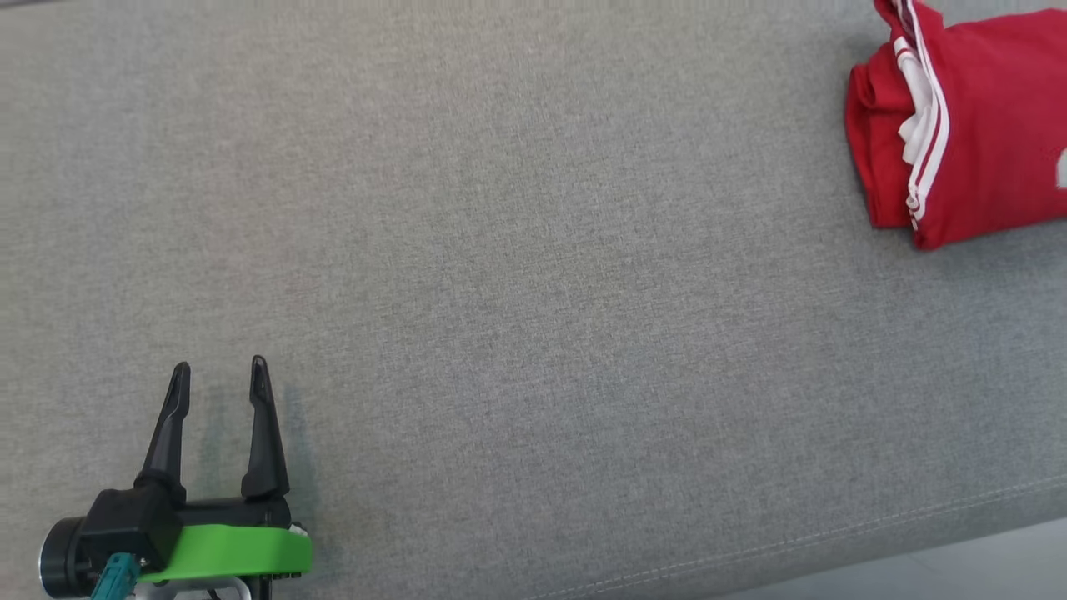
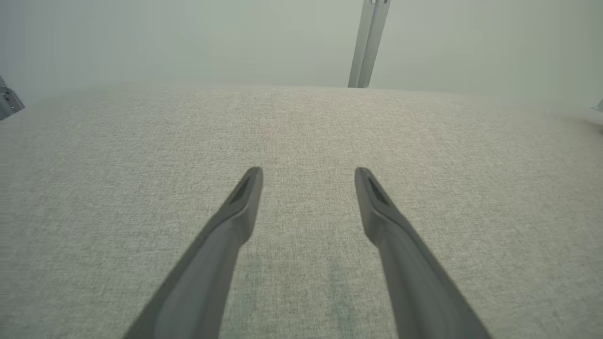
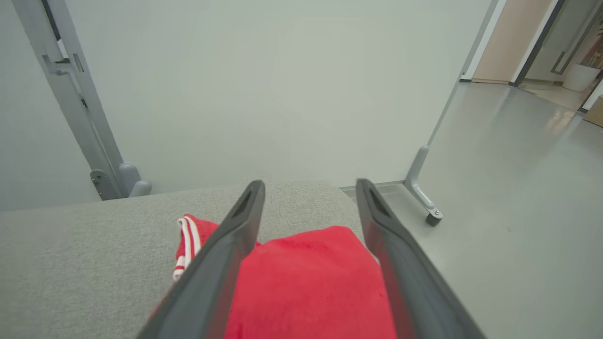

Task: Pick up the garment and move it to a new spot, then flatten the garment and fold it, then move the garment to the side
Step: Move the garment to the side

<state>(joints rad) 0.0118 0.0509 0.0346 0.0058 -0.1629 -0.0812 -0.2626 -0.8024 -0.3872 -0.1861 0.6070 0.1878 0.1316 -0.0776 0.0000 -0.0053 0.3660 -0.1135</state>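
Red garment (image 1: 971, 133) is being noted folded at the cushion's (image 1: 500, 250) right end, beside its edge. Over wide bare fabric the left gripper (image 1: 221, 364) is being held released. The right gripper (image 3: 309, 182) is being held spread above the garment, grasping nothing.

No legible text, label, brand or no. anywhere in shot. The red garment (image 1: 984, 117) bears white stripes (image 1: 940, 125) but no lettering that reads; a white patch (image 1: 1062, 172) at the pic's right edge is cut off by the frame, too little of it to tell if it's a logo or print.
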